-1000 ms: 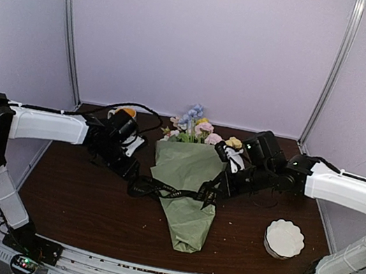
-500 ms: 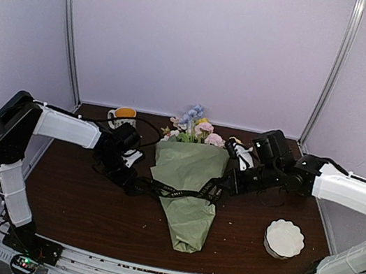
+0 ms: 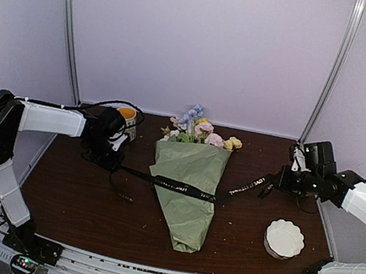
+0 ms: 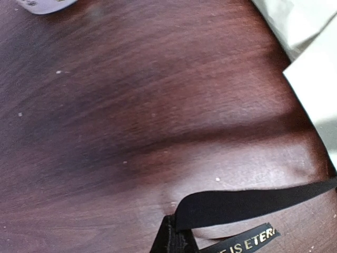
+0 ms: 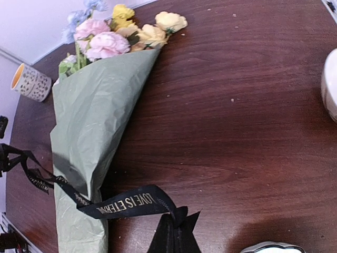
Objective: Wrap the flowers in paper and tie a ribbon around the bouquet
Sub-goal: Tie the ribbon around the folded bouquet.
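Ribbon (image 5: 129, 203), right wrist view: light lettering on the black band reads "LOVE IS ETE…", upside down, the rest lost in a fold. Left wrist view, same ribbon (image 4: 239, 243): "…E IS ETER", cut off at the ribbon's end. Top view: lettering too small to read.

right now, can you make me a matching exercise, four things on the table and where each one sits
Things:
1 mug
2 dish
3 ribbon
4 flowers

Places:
A stretched across the green paper
B far edge of the table, left of the blooms
C near right part of the table
D poking out of the paper's far end

Pairs: 1-B, 2-C, 3-A, 4-D
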Robot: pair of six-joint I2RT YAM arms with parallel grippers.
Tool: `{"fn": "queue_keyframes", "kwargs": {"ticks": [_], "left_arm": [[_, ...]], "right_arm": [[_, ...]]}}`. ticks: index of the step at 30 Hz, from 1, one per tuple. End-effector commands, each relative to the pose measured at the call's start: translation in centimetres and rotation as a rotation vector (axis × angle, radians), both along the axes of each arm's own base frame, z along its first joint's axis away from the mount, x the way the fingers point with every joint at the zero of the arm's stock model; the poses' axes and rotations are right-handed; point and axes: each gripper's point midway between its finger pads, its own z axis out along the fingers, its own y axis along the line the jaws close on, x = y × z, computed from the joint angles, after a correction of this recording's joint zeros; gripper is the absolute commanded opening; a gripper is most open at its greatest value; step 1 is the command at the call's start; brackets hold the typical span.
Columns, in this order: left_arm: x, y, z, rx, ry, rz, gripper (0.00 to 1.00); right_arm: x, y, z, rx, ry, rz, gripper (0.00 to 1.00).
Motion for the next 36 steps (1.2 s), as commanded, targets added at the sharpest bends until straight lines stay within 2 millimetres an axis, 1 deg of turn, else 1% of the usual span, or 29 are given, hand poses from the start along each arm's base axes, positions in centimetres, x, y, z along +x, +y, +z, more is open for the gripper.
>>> {"fn": "queue_keyframes", "kwargs": {"ticks": [1, 3, 6, 10, 13, 14, 19, 22, 24, 27, 28, 29, 30, 32, 34, 36], "left_arm": [[0.6, 2.3, 0.9, 0.060, -0.043, 0.059, 0.00], [0.6, 3.2, 0.9, 0.096, -0.053, 0.081, 0.00], [0.3, 4.1, 0.7, 0.135, -0.051, 0.095, 0.00], [-0.2, 4.3, 0.2, 0.134, -0.045, 0.107, 0.00], [-0.4, 4.7, 0.0, 0.138, -0.044, 0.117, 0.00], [-0.5, 4.9, -0.1, 0.141, -0.042, 0.123, 0.00], [-1.1, 5.6, -1.0, 0.112, -0.028, 0.154, 0.00], [-1.2, 5.7, -1.4, 0.080, -0.018, 0.166, 0.00], [-1.2, 5.8, -1.7, 0.062, -0.015, 0.177, 0.00], [-1.3, 5.4, -2.0, 0.005, -0.012, 0.189, 0.00], [-1.3, 5.1, -2.0, -0.013, -0.015, 0.185, 0.00], [-1.2, 4.9, -1.8, -0.031, -0.022, 0.180, 0.00], [-1.1, 4.7, -1.6, -0.044, -0.028, 0.177, 0.00], [-0.9, 4.6, -1.3, -0.050, -0.043, 0.171, 0.00], [-0.8, 4.7, -1.1, -0.045, -0.053, 0.172, 0.00], [-0.8, 4.7, -1.1, -0.045, -0.054, 0.174, 0.00]], "right_arm": [[-0.4, -4.3, -0.5, 0.006, 0.011, -0.173, 0.00], [-0.5, -6.0, -0.4, 0.022, 0.002, -0.235, 0.00], [-0.7, -7.6, -0.2, 0.041, -0.021, -0.294, 0.00], [-0.8, -9.8, 0.5, 0.054, -0.048, -0.367, 0.00], [-0.8, -10.8, 2.3, 0.061, -0.107, -0.398, 0.00], [-0.9, -11.4, 3.3, 0.049, -0.128, -0.412, 0.00], [-1.7, -14.1, 6.8, -0.017, -0.198, -0.484, 0.00], [-1.9, -15.0, 7.8, -0.025, -0.228, -0.513, 0.00], [-1.9, -15.4, 7.5, -0.031, -0.224, -0.531, 0.00], [-1.6, -15.6, 6.0, -0.018, -0.212, -0.547, 0.00], [-1.3, -15.3, 5.8, 0.000, -0.217, -0.540, 0.00], [-1.0, -14.9, 6.1, 0.026, -0.237, -0.524, 0.00], [-0.6, -14.4, 6.5, 0.052, -0.263, -0.503, 0.00], [0.4, -12.7, 8.4, 0.100, -0.316, -0.401, 0.00], [0.9, -11.2, 10.0, 0.087, -0.330, -0.301, 0.00], [1.3, -10.8, 11.1, 0.049, -0.341, -0.267, 0.00]]}}
